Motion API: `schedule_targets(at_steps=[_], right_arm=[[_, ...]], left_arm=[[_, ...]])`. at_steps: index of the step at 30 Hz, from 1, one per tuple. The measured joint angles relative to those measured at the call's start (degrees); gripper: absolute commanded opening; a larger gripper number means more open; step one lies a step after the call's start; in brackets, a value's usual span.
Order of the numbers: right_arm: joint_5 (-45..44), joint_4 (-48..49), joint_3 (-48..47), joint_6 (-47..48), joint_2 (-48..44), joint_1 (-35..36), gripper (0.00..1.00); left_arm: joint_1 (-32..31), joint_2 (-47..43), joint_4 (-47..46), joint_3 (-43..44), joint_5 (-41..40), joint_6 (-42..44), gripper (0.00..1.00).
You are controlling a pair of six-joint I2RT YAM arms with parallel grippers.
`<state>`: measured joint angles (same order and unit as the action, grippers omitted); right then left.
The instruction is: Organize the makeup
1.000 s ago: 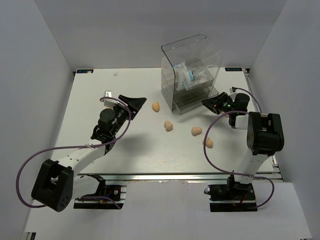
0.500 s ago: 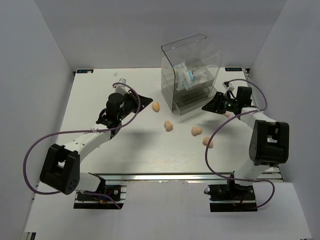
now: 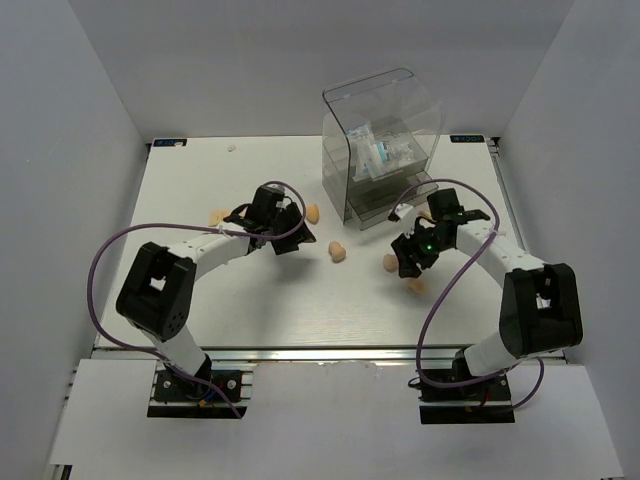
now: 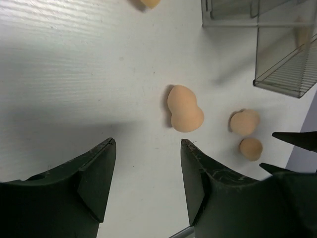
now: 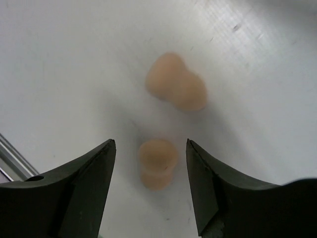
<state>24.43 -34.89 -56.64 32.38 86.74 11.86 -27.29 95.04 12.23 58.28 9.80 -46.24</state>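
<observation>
Four peach sponges lie on the white table in front of the clear drawer box (image 3: pixel 385 120): one sponge (image 3: pixel 313 212) by the box, one (image 3: pixel 338 251) in the middle, and two (image 3: pixel 391 262) (image 3: pixel 415 287) on the right. My left gripper (image 3: pixel 287 240) (image 4: pixel 147 141) is open and empty, just short of the middle sponge (image 4: pixel 184 109). My right gripper (image 3: pixel 407 262) (image 5: pixel 150 142) is open, with one sponge (image 5: pixel 157 162) between its fingers, untouched; a second sponge (image 5: pixel 176 88) lies beyond. A clear packet (image 3: pixel 375 150) sits inside the box. Tube and stick are not identifiable.
The drawer box (image 4: pixel 280 59) stands at the back centre right with a lower drawer pulled out. A small peach thing (image 3: pixel 218 215) lies beyond my left forearm. The table's metal front rail (image 3: pixel 320 352) runs along the near edge. White walls enclose the table.
My left gripper has swung right and down toward the middle sponge. My right gripper has moved from beside the box, nearer to me, over the two right sponges.
</observation>
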Motion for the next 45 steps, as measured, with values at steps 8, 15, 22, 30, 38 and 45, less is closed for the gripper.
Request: schedule_targets(at_steps=[8,15,22,30,38,45], right_arm=[[-9.94,-2.25,3.63,2.64,-0.94,3.67,0.64],[-14.25,-2.25,7.61,4.44,-0.87,4.02,0.49],[-13.11,-0.94,9.62,5.95,-2.51,4.0,0.08],[-7.85,6.47,9.18,10.01,-14.49,2.58,0.01],[-8.92,24.11,4.07,25.11,-12.0,1.64,0.04],[-11.3,29.83,-7.54,32.0,2.54,0.61,0.12]], left_arm=[[-2.27,1.42,1.29,1.38,-0.59,0.57,0.65],[-4.28,3.15,-0.5,1.38,-2.86,1.16,0.64],[-6.88,5.09,-2.69,1.38,-5.01,2.91,0.63],[-8.59,5.18,-5.4,1.36,-8.74,3.74,0.64],[-10.47,6.84,-6.82,1.7,-11.93,1.01,0.64],[-10.73,8.04,-6.73,2.21,-13.18,0.24,0.64]])
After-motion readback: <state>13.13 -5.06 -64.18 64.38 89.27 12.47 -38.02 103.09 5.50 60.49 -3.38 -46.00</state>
